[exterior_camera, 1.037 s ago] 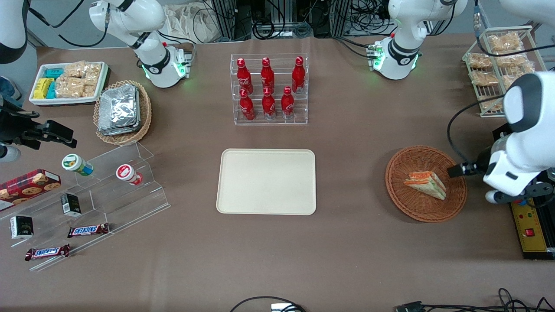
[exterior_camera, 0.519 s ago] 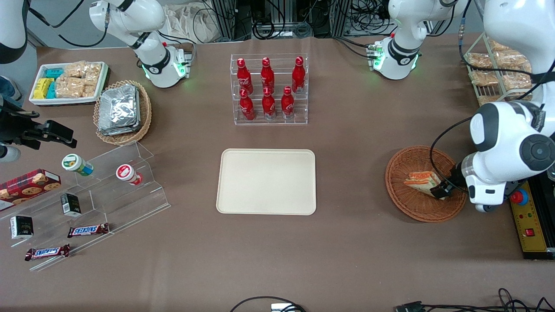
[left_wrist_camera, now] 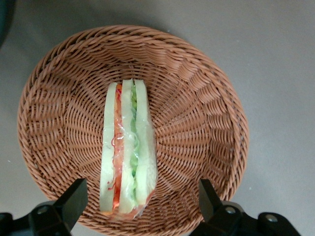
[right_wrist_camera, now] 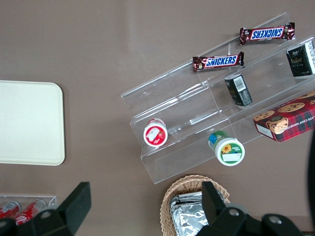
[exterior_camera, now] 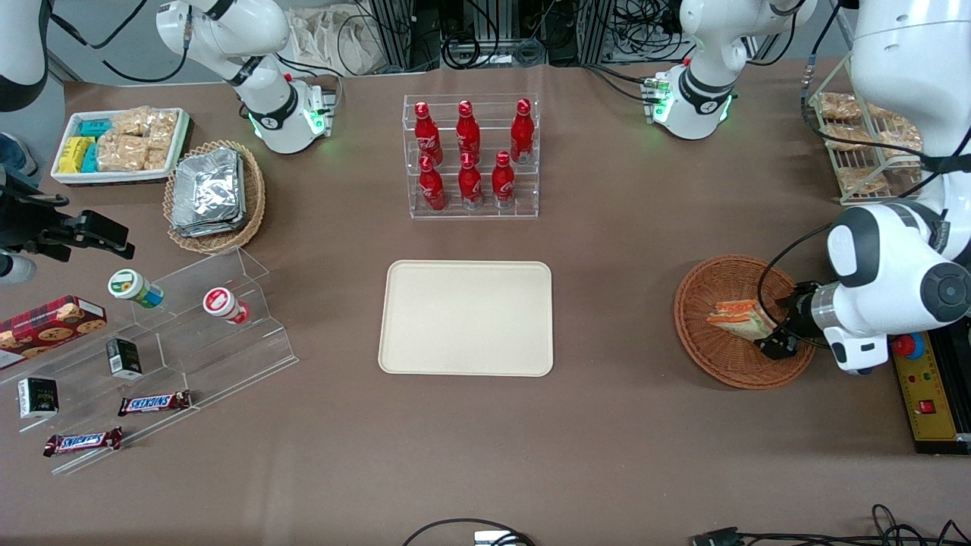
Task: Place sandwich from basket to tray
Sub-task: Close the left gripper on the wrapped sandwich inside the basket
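The sandwich, a clear-wrapped wedge with orange-red and green layers, lies in the round reddish-brown wicker basket toward the working arm's end of the table. In the left wrist view the sandwich lies in the basket. My left gripper is open, just above the basket at the sandwich's wide end; its fingers stand one on each side of the sandwich without touching it. The cream-beige tray lies flat at the table's middle, bare.
A clear rack of red bottles stands farther from the camera than the tray. A wire rack of snack packets and a yellow control box are near the working arm. A tan foil-packet basket and clear tiered stand lie toward the parked arm's end.
My left arm swung in over the basket and lowered, bringing the open gripper from the basket's rim down to the sandwich's wide end. The sandwich has not moved.
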### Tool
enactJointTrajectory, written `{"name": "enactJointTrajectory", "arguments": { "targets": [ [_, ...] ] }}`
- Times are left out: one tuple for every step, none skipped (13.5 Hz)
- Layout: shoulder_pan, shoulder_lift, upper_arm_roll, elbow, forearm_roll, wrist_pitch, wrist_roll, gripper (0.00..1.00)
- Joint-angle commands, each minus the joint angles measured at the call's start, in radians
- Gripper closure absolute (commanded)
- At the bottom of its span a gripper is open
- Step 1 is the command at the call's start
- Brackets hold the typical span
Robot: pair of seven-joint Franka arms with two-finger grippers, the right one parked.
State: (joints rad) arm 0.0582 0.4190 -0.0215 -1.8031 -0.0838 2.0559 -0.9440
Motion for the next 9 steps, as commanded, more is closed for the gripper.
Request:
{"name": "enactJointTrajectory", "arguments": {
  "targets": [
    [0.002, 0.020, -0.003, -0.007, -0.016, 0.026, -0.067, 0.00],
    [0.002, 0.018, -0.003, -0.033, -0.016, 0.050, -0.067, 0.00],
    [0.002, 0.017, -0.003, -0.062, -0.016, 0.087, -0.067, 0.00],
    [0.002, 0.017, -0.003, -0.093, -0.016, 0.121, -0.067, 0.00],
    [0.002, 0.017, -0.003, -0.119, -0.014, 0.144, -0.067, 0.00],
    [0.002, 0.018, -0.003, -0.134, -0.016, 0.158, -0.070, 0.00],
    [0.002, 0.021, -0.003, -0.136, -0.016, 0.158, -0.085, 0.00],
    [0.002, 0.032, -0.003, -0.134, -0.016, 0.158, -0.097, 0.00],
    [-0.001, 0.038, -0.003, -0.134, -0.016, 0.158, -0.111, 0.00]
  ]
}}
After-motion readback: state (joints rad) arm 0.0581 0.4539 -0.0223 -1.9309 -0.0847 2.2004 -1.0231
